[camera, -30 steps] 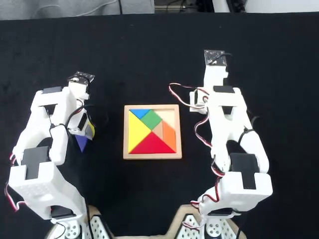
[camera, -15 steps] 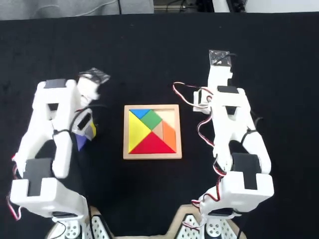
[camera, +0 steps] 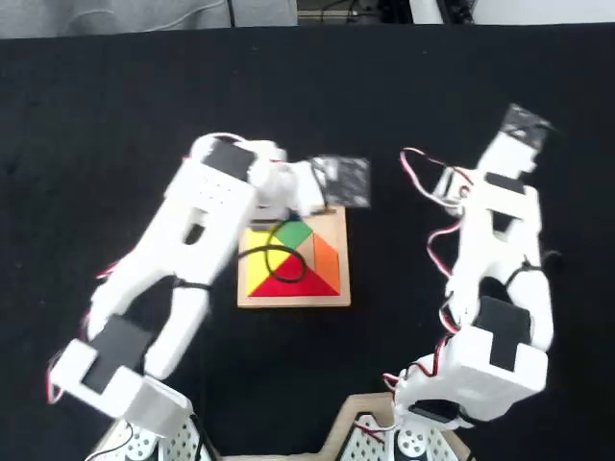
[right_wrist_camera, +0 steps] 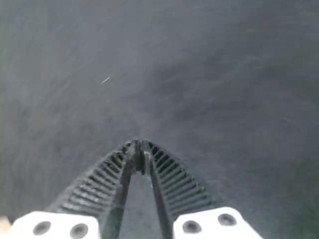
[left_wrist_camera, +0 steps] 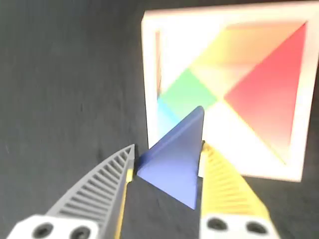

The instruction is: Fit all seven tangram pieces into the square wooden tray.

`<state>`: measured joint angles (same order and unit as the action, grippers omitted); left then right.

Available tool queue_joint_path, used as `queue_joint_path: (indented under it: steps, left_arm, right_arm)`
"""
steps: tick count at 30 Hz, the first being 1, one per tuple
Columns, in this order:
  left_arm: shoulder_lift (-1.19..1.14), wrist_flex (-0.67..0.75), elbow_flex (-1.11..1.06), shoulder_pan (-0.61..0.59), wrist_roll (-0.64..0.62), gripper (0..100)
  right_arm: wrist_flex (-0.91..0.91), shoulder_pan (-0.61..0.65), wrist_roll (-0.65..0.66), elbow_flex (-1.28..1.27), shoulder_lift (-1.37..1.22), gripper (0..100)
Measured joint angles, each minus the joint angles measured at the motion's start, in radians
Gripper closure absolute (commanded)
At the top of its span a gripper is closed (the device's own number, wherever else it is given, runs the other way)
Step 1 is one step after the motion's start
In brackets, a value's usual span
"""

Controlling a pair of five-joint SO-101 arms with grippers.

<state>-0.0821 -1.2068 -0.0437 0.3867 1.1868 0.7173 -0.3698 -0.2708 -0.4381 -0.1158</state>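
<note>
The square wooden tray [camera: 293,301] lies mid-table with the green [camera: 297,234], orange [camera: 328,257], red [camera: 288,282] and yellow [camera: 257,266] pieces set in it. My left arm [camera: 216,197] stretches over the tray's far left corner and covers it. In the left wrist view my left gripper [left_wrist_camera: 168,149] is shut on a dark blue triangle [left_wrist_camera: 174,162], held just above the tray's rim [left_wrist_camera: 149,74] next to a light blue piece [left_wrist_camera: 164,117]. My right gripper [right_wrist_camera: 138,147] is shut with nothing in it, over bare black cloth. The right arm [camera: 500,211] stands right of the tray.
Black cloth [camera: 115,96] covers the whole table. A strip of bare wood [camera: 333,224] shows at the tray's far right corner. A loop of the left arm's cable [camera: 274,254] hangs over the pieces.
My left arm has swung from the table's left side to above the tray, carrying the dark blue triangle. My right arm has swung away to the right.
</note>
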Motion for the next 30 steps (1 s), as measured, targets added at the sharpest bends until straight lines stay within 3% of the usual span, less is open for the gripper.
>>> queue_joint_path:
  steps: [8,15,21,30]
  left_arm:
    - [-0.356,0.043,0.249,0.086,0.057,90]
    - [-0.608,-0.16,0.629,0.123,0.074,89]
    - [-0.746,-0.301,0.887,0.118,0.074,65]
    - [-0.842,-0.397,1.115,0.118,0.038,67]
  right_arm:
    - [-0.048,-0.054,-0.08,0.0,0.0,98.7]
    - [-0.048,-0.061,-0.083,0.0,0.0,98.7]
    - [-0.048,-0.061,-0.083,0.0,0.0,98.7]
    - [-0.048,-0.061,-0.083,0.0,0.0,98.7]
